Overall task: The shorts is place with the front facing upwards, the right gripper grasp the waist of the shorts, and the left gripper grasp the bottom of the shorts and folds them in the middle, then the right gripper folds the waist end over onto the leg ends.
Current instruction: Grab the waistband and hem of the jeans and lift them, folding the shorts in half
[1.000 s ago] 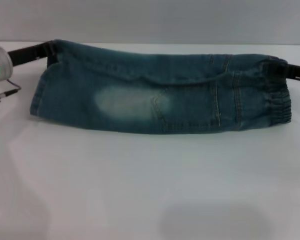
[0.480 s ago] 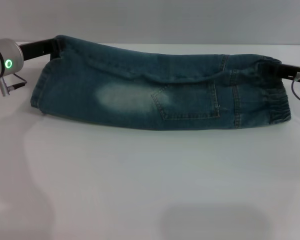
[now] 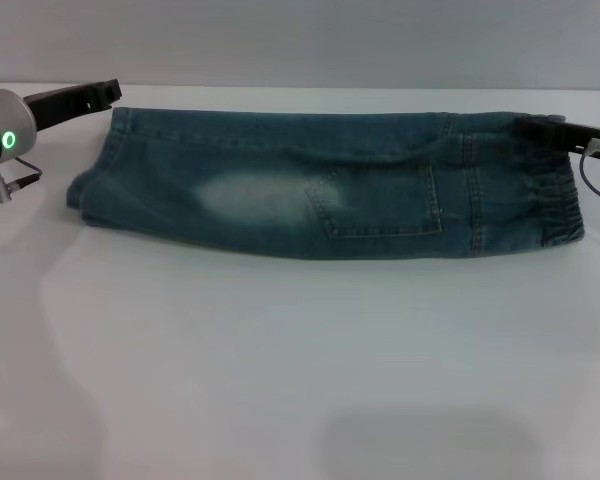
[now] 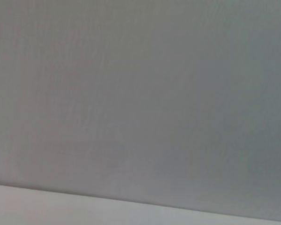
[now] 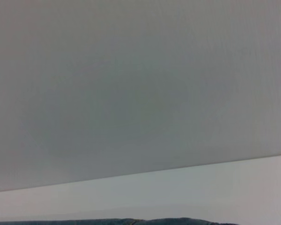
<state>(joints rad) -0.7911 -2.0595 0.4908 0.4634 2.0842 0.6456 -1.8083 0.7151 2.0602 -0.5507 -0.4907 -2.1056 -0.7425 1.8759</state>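
Note:
The shorts (image 3: 310, 185) lie folded lengthwise on the white table (image 3: 300, 360), showing a pale faded patch and a stitched pocket. The leg ends (image 3: 90, 185) point left and the gathered waist (image 3: 560, 205) points right. My left gripper (image 3: 108, 92) hovers just past the far left corner of the leg ends, open, with the denim lying flat below and apart from it. My right gripper (image 3: 538, 128) has its slim black jaws shut on the far edge of the waist. A thin strip of the shorts (image 5: 154, 221) shows in the right wrist view.
A grey wall (image 3: 300, 40) rises behind the table's far edge. A thin dark cable (image 3: 595, 175) loops off the right gripper beside the waist. The left wrist view holds only wall and a strip of table.
The raised far edge of the shorts has come down flat onto the table. The leg-end corner dropped out of the left gripper, which stayed at about the same height.

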